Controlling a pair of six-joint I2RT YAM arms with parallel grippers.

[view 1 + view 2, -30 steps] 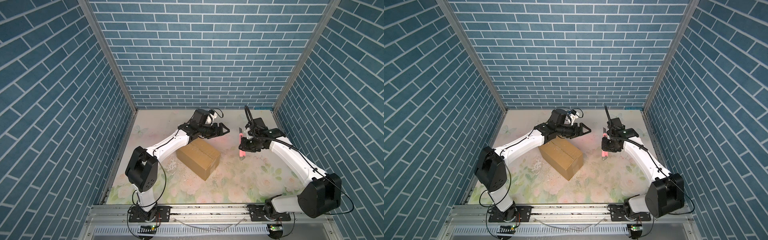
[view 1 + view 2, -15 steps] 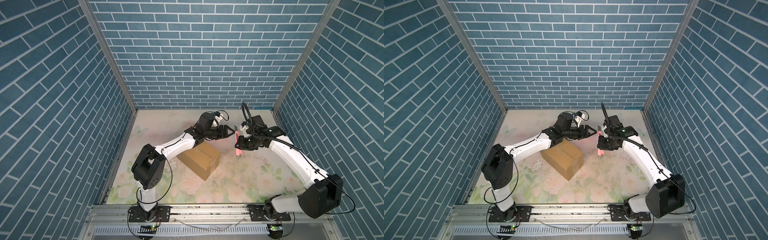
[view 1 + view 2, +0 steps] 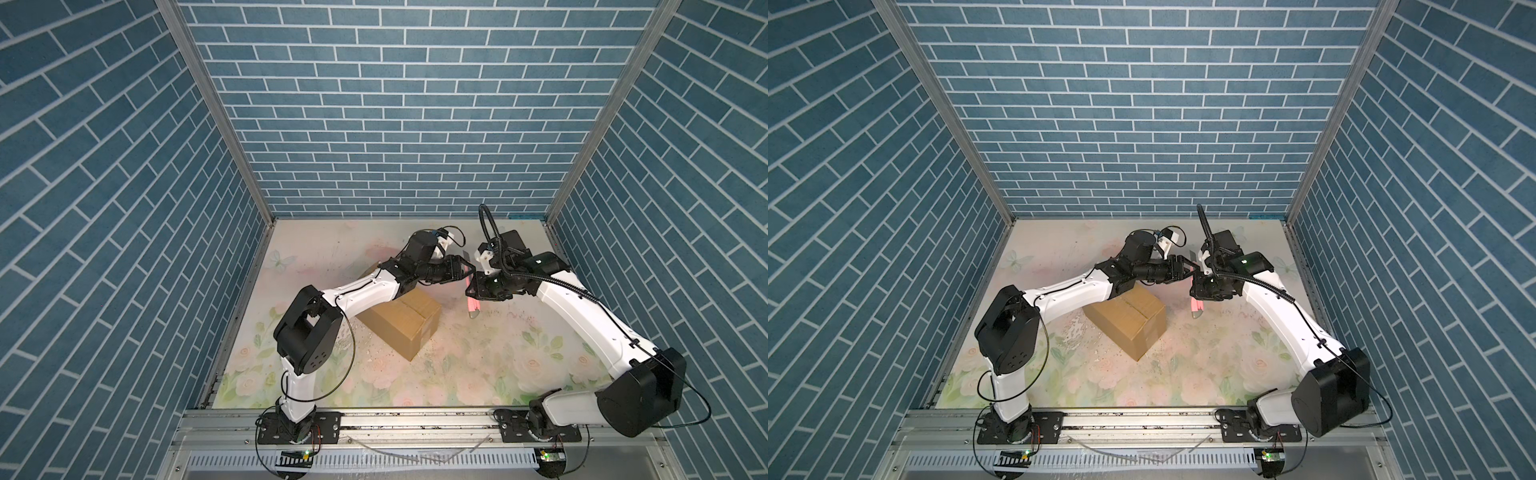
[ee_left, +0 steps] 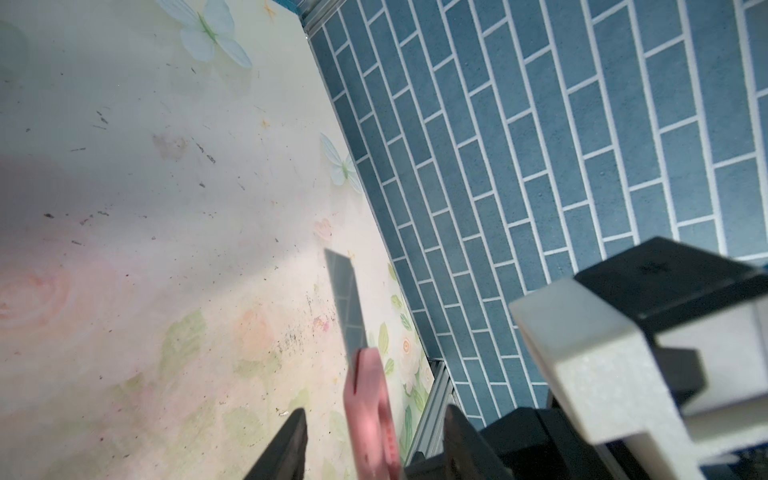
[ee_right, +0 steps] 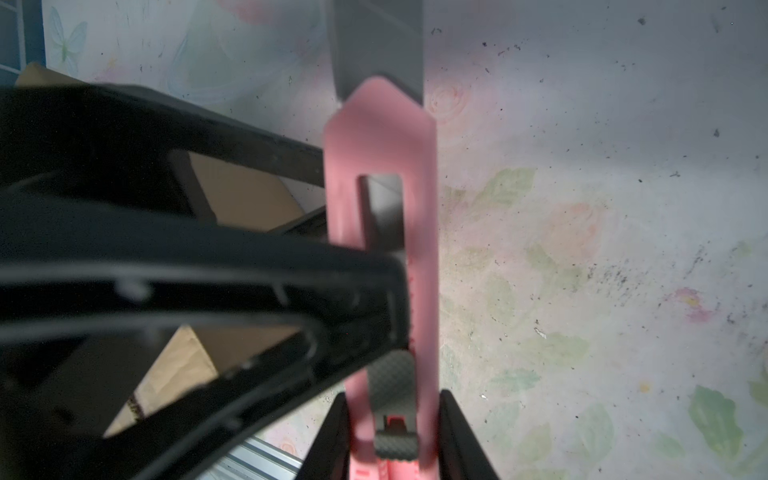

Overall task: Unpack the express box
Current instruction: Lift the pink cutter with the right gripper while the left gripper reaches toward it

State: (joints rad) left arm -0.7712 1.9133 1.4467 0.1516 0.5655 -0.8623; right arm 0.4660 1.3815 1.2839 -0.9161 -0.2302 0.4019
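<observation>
Your right end effector [image 5: 392,436] is clamped on the pink knife [image 5: 380,145] with a finger on each edge of the handle, and the grey blade [image 5: 378,41] is slid out past the pink tip. Your left end effector [image 4: 374,436] stands partly open around that same handle. In the left wrist view a gap shows between the pink plastic and each of its fingers [image 4: 286,444]. In the right wrist view one black finger lies across the handle face just above the grey thumb slider [image 5: 392,374] — you cannot tell whether it presses there. In both top views the two end effectors meet in the air just beyond the far right corner of the express box [image 3: 401,322], and the knife's handle hangs to the right of the box, clear of it. The box sits on the floral bench [image 3: 498,374], turned at an angle, flaps flat and lengthwise seam up. The left forearm [image 3: 365,291] crosses above its far left part. Pale specks [image 3: 370,351] litter the bench near the box — blue brick walls [image 3: 395,124] rise behind it and on both sides.
</observation>
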